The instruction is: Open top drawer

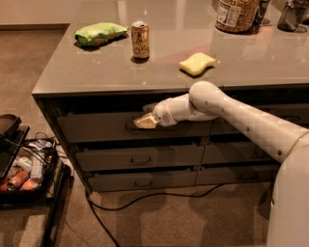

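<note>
The top drawer [91, 128] is the wide dark grey-brown front just under the countertop, on the left side of the cabinet. Its small dark pull handle [131, 129] sits at its centre and is partly hidden. My gripper [145, 121], with tan tips on a white arm reaching in from the right, is right at the handle, against the drawer front. The drawer front stands about level with the fronts below it.
Two shallower drawers [140, 157] [140, 181] lie below. On the countertop [72, 72] are a green bag [99, 34], a can [140, 40], a yellow sponge [197, 63] and a jar [235, 14]. A black cart [19, 173] with clutter stands at left; a cable [145, 197] runs on the floor.
</note>
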Available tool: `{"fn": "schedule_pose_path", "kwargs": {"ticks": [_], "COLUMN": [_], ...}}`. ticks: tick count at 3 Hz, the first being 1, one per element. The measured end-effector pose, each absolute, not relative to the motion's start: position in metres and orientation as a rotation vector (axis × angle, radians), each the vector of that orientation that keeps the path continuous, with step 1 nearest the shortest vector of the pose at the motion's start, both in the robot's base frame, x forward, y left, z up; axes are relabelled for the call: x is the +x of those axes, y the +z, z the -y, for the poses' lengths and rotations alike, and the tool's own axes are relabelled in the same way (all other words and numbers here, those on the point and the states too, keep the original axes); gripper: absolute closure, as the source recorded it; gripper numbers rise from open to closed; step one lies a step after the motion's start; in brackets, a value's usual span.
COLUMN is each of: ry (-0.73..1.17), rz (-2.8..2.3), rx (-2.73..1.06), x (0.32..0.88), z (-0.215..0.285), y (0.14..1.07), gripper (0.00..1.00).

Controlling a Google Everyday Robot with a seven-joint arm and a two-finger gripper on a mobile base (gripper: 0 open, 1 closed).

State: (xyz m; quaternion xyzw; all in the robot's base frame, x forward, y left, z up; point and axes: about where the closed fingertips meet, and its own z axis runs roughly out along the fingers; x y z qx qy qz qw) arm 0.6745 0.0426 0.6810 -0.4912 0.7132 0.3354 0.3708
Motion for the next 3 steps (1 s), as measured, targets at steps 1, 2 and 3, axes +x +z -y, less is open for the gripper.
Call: {"fn": "schedule_pose_path", "kwargs": {"ticks": [1, 2, 3], "ry": [0.860, 0.860, 0.860], "rz": [-1.829, -1.829, -1.829], "rx": [-1.260, -1.260, -1.260], "x": [0.678, 0.684, 0.690], "z": [-0.040, -0.037, -0.034], "y": [0.682, 0.683, 0.683], "gripper": [0.88, 1.00, 1.00]}}
